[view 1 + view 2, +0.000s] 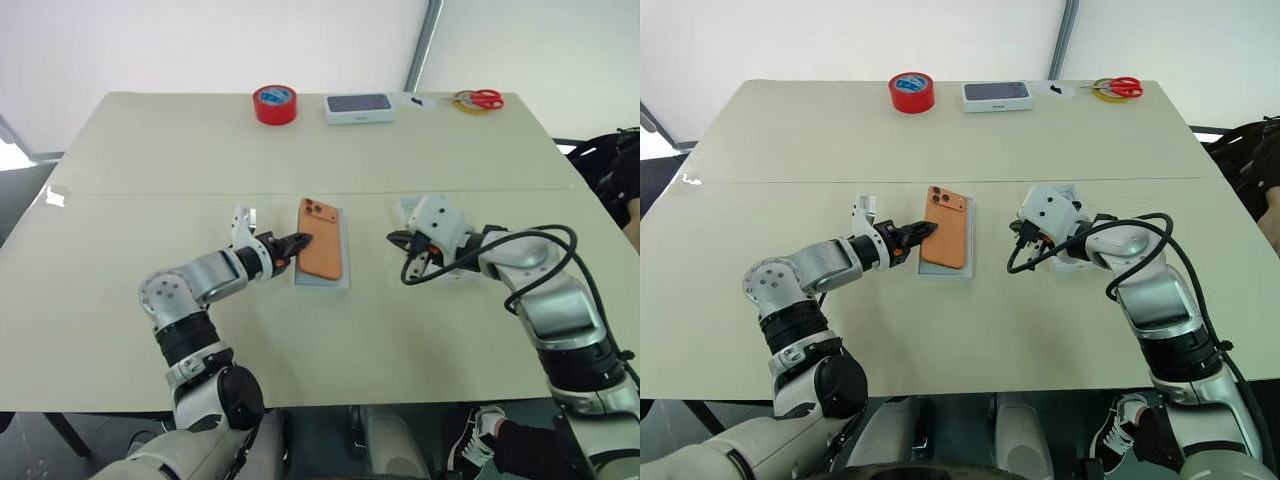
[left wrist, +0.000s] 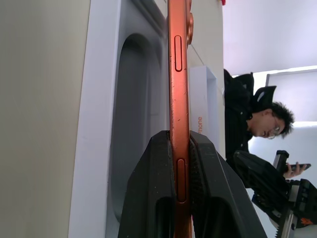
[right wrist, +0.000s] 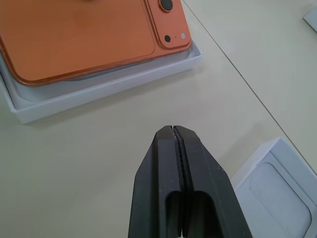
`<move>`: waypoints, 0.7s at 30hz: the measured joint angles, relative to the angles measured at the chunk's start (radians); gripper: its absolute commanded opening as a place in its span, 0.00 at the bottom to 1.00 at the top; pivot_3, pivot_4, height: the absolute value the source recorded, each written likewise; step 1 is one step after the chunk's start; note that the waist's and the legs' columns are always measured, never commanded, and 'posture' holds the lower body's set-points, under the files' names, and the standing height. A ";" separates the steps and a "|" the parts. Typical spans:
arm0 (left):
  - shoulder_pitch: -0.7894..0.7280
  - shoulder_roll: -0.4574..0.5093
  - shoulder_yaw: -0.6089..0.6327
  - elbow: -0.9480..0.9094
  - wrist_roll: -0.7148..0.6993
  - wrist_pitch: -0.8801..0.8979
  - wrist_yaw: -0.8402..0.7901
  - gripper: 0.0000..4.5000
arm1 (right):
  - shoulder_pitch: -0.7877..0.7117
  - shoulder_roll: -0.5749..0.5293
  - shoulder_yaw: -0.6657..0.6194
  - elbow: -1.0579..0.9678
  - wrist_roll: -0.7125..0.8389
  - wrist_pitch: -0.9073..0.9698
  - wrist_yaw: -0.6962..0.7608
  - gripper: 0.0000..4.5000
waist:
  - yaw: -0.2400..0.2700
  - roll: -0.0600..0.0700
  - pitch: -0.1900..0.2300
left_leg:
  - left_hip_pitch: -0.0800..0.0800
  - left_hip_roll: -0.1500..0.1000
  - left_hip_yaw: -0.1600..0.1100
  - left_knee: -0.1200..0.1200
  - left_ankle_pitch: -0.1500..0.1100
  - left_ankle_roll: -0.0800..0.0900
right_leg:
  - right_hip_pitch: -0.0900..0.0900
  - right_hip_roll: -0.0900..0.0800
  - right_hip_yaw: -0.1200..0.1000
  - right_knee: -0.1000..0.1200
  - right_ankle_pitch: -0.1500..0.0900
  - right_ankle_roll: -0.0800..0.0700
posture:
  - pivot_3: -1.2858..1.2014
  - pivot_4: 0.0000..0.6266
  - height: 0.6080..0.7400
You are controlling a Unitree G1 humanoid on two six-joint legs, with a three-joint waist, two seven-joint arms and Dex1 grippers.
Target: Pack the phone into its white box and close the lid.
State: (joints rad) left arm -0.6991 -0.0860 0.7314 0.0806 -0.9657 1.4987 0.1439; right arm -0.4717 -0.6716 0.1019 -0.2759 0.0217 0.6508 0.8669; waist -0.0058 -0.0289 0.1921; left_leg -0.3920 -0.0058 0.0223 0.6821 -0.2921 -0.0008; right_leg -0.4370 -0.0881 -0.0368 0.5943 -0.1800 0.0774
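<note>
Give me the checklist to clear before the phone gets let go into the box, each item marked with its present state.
1. Left gripper shut on the phone, fingers clamping its edge: ok.
2. Phone over the white box: ok.
3. Phone seated flat in the box: not ok; the gripped side is raised, and it sits slightly askew.
4. Right gripper shut, apart from the box: ok.
5. Lid within reach: ok; a white box side with orange lettering stands beyond the phone.
6. Red tape roll and scissors far off: ok.
</note>
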 measured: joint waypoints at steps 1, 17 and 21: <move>0.000 0.004 -0.013 0.002 0.001 -0.002 -0.002 0.00 | 0.000 0.000 -0.007 0.000 0.006 0.001 -0.004 0.00 | 0.000 0.000 0.000 | 0.000 0.000 0.000 0.000 0.000 0.000 | 0.000 0.000 0.000 0.000 0.000 0.000 | 0.52 0.24 0.97; 0.004 0.083 -0.047 -0.025 -0.057 0.024 -0.030 0.97 | 0.002 0.007 -0.050 0.000 0.172 0.044 -0.015 0.00 | -0.005 0.000 0.000 | 0.001 0.001 0.000 0.000 0.000 0.000 | 0.001 0.001 0.000 0.000 0.000 0.000 | 0.52 0.24 0.97; 0.006 0.199 -0.040 -0.096 -0.084 0.047 -0.049 0.97 | 0.002 0.038 -0.074 -0.001 0.250 0.099 -0.017 0.00 | -0.004 0.000 0.000 | 0.001 0.002 0.000 0.000 0.000 0.000 | 0.000 0.001 0.000 0.001 0.000 0.001 | 0.52 0.24 0.97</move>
State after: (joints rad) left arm -0.6930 0.1133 0.6910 -0.0155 -1.0492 1.5459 0.0946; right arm -0.4695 -0.6335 0.0284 -0.2771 0.2719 0.7502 0.8495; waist -0.0103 -0.0286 0.1920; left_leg -0.3908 -0.0039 0.0219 0.6820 -0.2922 -0.0007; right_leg -0.4365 -0.0874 -0.0367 0.5954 -0.1797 0.0782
